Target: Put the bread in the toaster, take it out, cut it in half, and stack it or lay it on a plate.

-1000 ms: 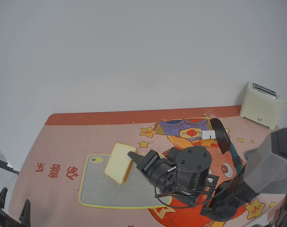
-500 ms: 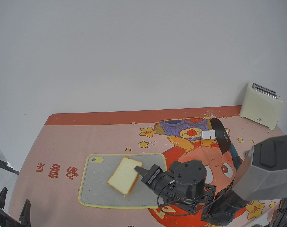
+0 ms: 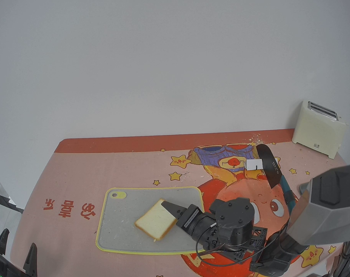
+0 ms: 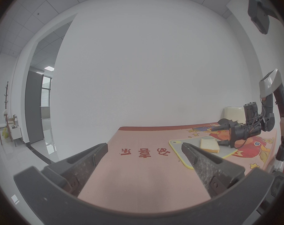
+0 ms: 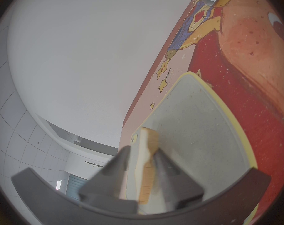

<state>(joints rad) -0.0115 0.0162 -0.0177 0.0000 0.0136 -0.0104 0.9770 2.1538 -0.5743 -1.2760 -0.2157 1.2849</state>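
A pale bread slice (image 3: 155, 224) with a brown crust lies tilted low over the grey, yellow-rimmed cutting board (image 3: 119, 222). My right gripper (image 3: 170, 209) is opening at the slice's right edge. In the right wrist view the bread (image 5: 147, 153) stands edge-on, loose between the opening fingers (image 5: 115, 169), with the board (image 5: 195, 116) beyond. The cream toaster (image 3: 319, 129) stands at the table's far right corner. My left gripper (image 4: 144, 146) hangs open with nothing in it off the table's left near corner, and shows in the head view at the bottom left (image 3: 15, 252).
A knife with a black blade (image 3: 269, 169) and a teal handle (image 3: 288, 193) lies on the patterned mat (image 3: 75, 174), right of the board. A small white card (image 3: 254, 164) sits beside the blade. Bare mat lies left of the board.
My right gripper has come down and back toward the near edge with the bread. The slice has tipped from steeply raised to nearly flat over the board.
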